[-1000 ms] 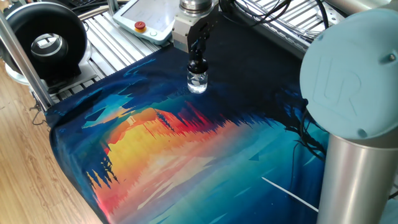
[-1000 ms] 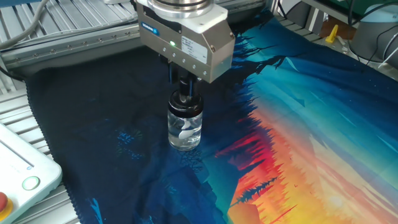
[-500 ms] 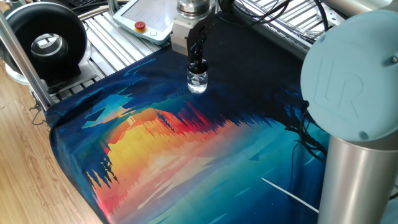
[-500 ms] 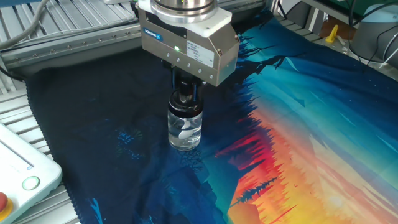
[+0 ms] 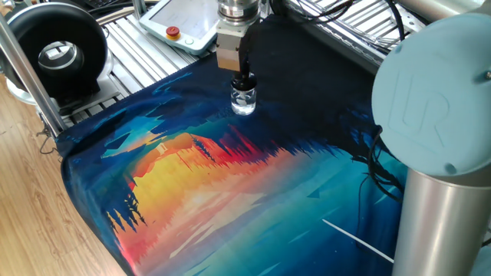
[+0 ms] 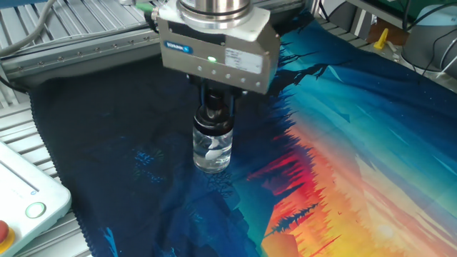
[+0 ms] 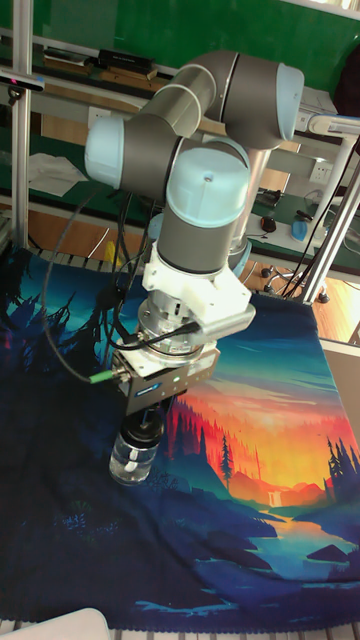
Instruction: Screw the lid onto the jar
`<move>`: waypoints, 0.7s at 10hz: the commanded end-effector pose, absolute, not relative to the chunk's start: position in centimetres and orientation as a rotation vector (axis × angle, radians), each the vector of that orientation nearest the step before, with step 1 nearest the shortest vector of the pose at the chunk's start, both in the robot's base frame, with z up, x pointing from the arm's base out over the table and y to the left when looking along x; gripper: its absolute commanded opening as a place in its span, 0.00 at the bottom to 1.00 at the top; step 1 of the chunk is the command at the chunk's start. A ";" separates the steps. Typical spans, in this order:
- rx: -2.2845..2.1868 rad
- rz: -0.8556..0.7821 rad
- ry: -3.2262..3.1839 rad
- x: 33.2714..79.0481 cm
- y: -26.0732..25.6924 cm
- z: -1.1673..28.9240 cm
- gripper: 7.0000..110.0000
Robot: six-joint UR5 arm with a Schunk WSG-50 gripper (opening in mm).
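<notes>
The pincer [image 6: 214,112] is pointing straight down and clamping the small black lid [image 6: 213,116] between its two dark fingers [image 6: 205,106], directly over the neck of the jar [image 6: 212,148]. The lid is sitting on the jar's mouth; how far it is threaded on cannot be told. The jar is standing upright on the dark blue far part of the printed cloth [image 5: 230,184] covering the table, with something white lying inside it. In the tall fixed view the arm [image 7: 205,200] is reaching down over the jar [image 7: 132,457]. A large black ring-shaped device [image 5: 54,54] is sitting at the far left, well apart from the jar [image 5: 243,100].
</notes>
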State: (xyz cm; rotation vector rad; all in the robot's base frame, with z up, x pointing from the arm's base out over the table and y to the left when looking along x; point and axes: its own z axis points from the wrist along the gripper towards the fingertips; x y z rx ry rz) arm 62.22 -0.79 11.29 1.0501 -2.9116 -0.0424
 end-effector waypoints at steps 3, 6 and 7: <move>1.667 -0.052 -2.676 63.1 0.0 11.6 0.36; 1.691 0.010 -2.664 63.8 -0.9 11.3 0.36; 1.703 0.013 -2.659 63.9 -0.9 11.1 0.36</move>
